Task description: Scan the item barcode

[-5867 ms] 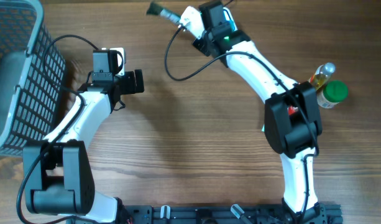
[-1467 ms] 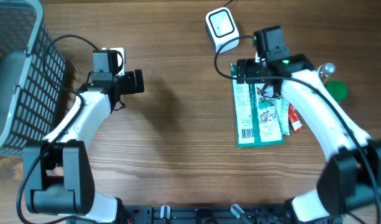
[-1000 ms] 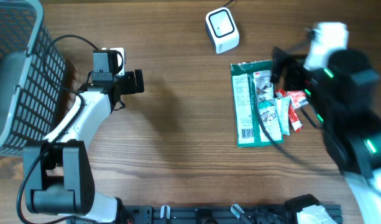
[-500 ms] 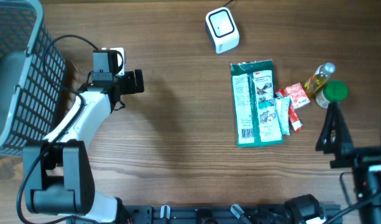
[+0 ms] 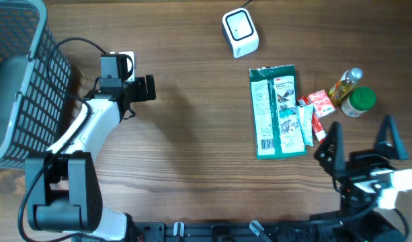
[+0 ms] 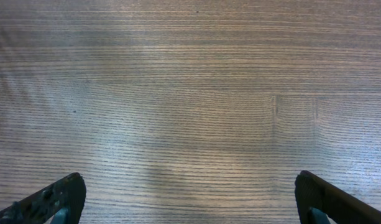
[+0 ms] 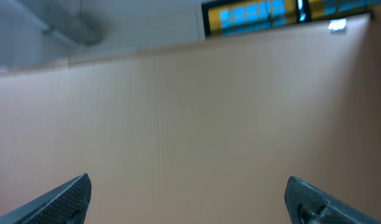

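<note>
**Right arm drawn back to the near right edge; the packet lies released on the table**

At the far left the grey wire basket (image 5: pixel 17 74) and the left gripper (image 5: pixel 152 88) have not moved: its jaws stand spread over bare wooden table (image 5: pixel 192 154) and hold nothing. The white box-shaped barcode scanner (image 5: pixel 240 31), where the right arm held the packet some seconds ago, sits at the far centre. The flat green foil packet (image 5: pixel 276 111) lies right of centre, its barcode at the near end, touching small red-and-white sachets (image 5: pixel 318 106). Further right stand a yellow bottle (image 5: pixel 346 83) and a green-lidded jar (image 5: pixel 361 101). The right gripper (image 5: pixel 361 128), over the packet's far end a moment ago, has swung to the near right, fingers spread, empty and pointing up off the table. This looks like a retreat, so the scan seems either done or broken off.
</note>
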Controlling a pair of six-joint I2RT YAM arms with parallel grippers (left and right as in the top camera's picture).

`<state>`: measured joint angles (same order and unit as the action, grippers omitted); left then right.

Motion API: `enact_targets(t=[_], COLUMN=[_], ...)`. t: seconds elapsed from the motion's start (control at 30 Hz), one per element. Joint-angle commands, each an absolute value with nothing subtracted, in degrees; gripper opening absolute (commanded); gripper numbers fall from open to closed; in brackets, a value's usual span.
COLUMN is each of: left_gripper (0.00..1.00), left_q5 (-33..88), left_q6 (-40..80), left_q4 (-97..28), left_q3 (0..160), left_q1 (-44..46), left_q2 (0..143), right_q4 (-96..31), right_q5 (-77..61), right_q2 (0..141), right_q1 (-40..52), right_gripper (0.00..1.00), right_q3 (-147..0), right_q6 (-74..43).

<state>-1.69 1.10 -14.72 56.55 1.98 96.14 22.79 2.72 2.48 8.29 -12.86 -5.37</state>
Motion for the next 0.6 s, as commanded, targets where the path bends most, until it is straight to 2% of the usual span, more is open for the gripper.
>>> enact_targets(t=[0.0,0.17,0.43,0.57], left_gripper=[1.00,1.00,1.00,1.00], left_q5=[-2.02,-2.02,-2.02,-2.02], left_q6=[0.25,0.25,0.25,0.25], left_q4=[-14.57,-14.59,-14.59,-14.59], left_q3=[56.58,56.58,56.58,56.58], left_q1=[2.02,2.02,2.02,2.02], left_q2=[95.59,95.59,95.59,95.59], right_q4=[22.26,18.65,-0.05,0.21], right_q5=[-0.58,-0.58,-0.75,-1.61], right_q2=[0.19,0.21,0.19,0.23], right_q1=[7.09,7.09,7.09,7.09], right_gripper=[1.00,1.00,1.00,1.00], right_q3=[-6.59,-0.27,-0.30,-0.30], right_q6=[-7.79,-8.05,-7.27,-7.66])
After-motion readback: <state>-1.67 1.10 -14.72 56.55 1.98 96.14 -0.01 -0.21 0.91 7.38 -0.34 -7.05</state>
